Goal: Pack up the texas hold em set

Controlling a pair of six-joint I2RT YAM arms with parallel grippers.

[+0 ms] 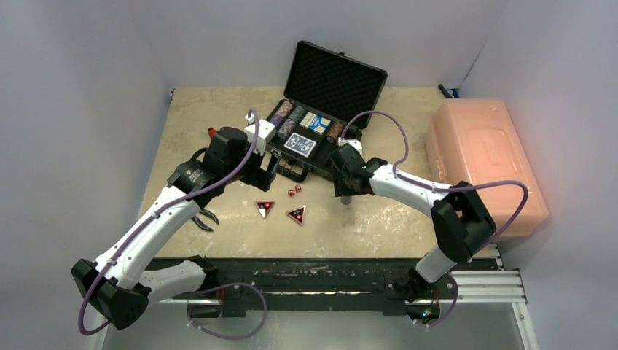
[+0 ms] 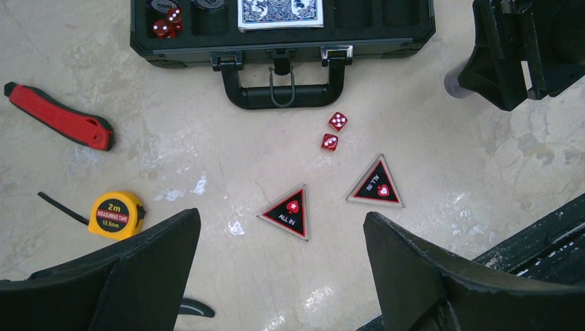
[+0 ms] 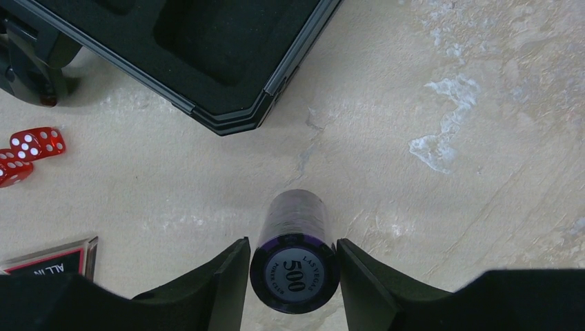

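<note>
Pale grey walls (image 1: pixel 87 73) enclose a mottled beige table (image 1: pixel 379 226)

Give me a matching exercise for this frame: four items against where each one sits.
Items:
1. chip stack
2. tape measure
3. card deck
4. loose dice

Places:
A. in the case
B. just in front of the handle
C. standing inside the right gripper
D. near the red tool

Pairs: 1-C; 2-D; 3-A; 4-B
</note>
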